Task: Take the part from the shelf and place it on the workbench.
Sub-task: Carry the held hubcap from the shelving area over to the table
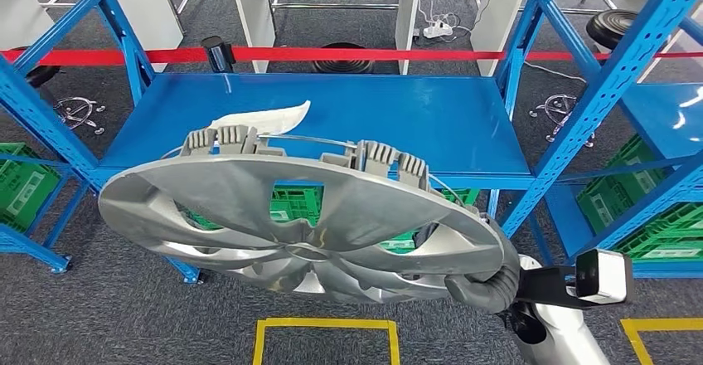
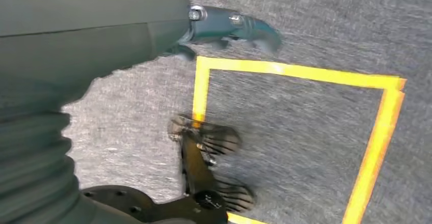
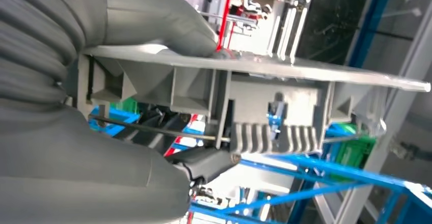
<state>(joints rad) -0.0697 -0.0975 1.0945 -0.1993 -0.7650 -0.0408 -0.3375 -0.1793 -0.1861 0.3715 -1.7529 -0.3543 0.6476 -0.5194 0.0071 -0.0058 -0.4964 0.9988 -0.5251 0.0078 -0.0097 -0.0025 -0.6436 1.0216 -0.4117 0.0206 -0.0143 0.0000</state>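
Observation:
A large silver wheel cover (image 1: 249,207) with curved spokes hangs in front of the blue shelf (image 1: 398,116), its clip side tilted up toward the shelf. My right hand (image 1: 489,286) grips its right rim. In the right wrist view the thumb (image 3: 168,20) presses on one face of the cover (image 3: 285,71) while darker fingers (image 3: 204,163) wrap under the rim. My left hand (image 2: 153,25) hangs over the grey carpet, its dark fingers (image 2: 239,25) stretched out and holding nothing.
A white curved part (image 1: 265,118) lies on the shelf board behind the cover. Green crates (image 1: 25,182) (image 1: 655,207) sit low in the racks on both sides. A red barrier tape (image 1: 373,53) runs behind the shelf. Yellow floor markings (image 1: 323,325) lie at my feet.

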